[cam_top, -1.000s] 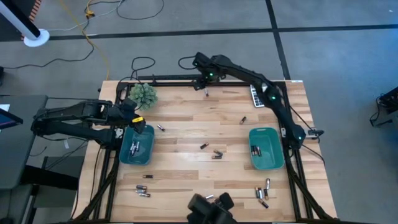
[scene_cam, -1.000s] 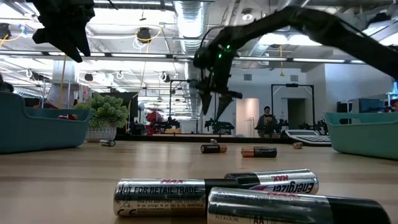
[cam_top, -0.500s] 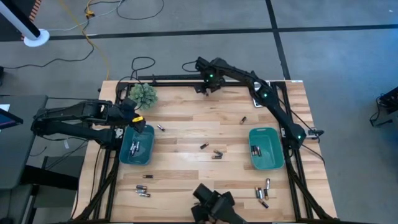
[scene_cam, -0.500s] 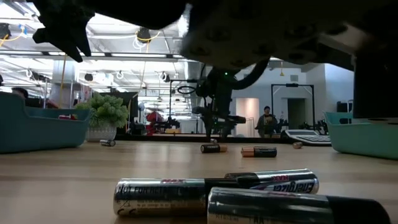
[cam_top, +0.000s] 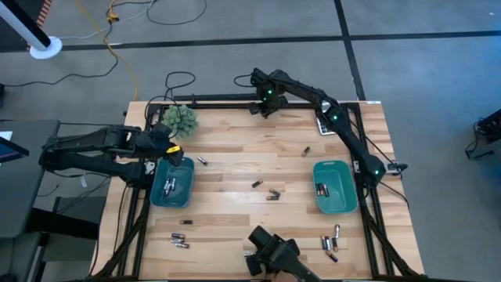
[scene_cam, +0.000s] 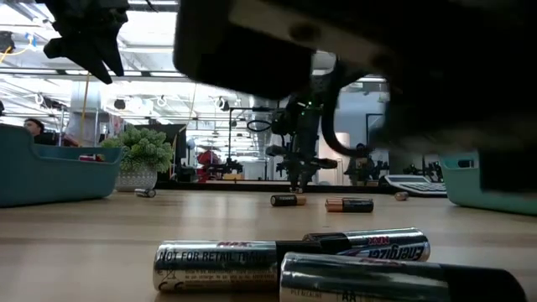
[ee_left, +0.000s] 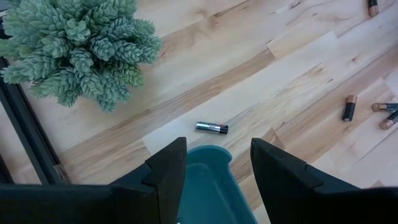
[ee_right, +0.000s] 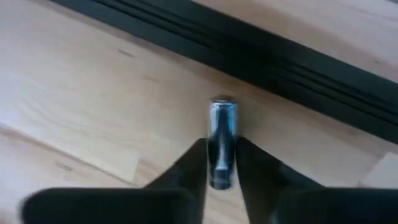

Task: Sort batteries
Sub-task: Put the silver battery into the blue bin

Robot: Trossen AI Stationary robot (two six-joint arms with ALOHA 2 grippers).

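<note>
Small batteries lie scattered on the wooden table: a few at mid-table (cam_top: 266, 189), some at the near left (cam_top: 178, 239) and some at the near right (cam_top: 332, 241). My right gripper (cam_top: 261, 111) stands at the far edge, shut on a silvery battery (ee_right: 221, 134). My left gripper (ee_left: 214, 168) hangs open above the far end of the left teal bin (cam_top: 171, 184), touching nothing. A second teal bin (cam_top: 335, 188) sits at the right with batteries in it. Three batteries (scene_cam: 277, 264) lie close in the low view. My right gripper pinches the silvery battery by its two long sides (ee_right: 219, 163) between its two fingers, at the end nearest the wrist. The fingers come from above, pointing steeply down, and lie along the battery. The battery lies flat on the wood beside the black rail (ee_right: 267, 59).
A green plant (cam_top: 180, 119) stands at the far left and a calculator (cam_top: 323, 121) at the far right. One battery (ee_left: 211, 127) lies just beyond the left bin. A dark object (cam_top: 270, 254) sits at the near edge, and a dark blur covers the low view's top.
My right gripper has come down to the table at its far edge, turned a little, and shut on the silvery battery there. The dark object at the near edge has shifted, and its blur has spread across the low view.
</note>
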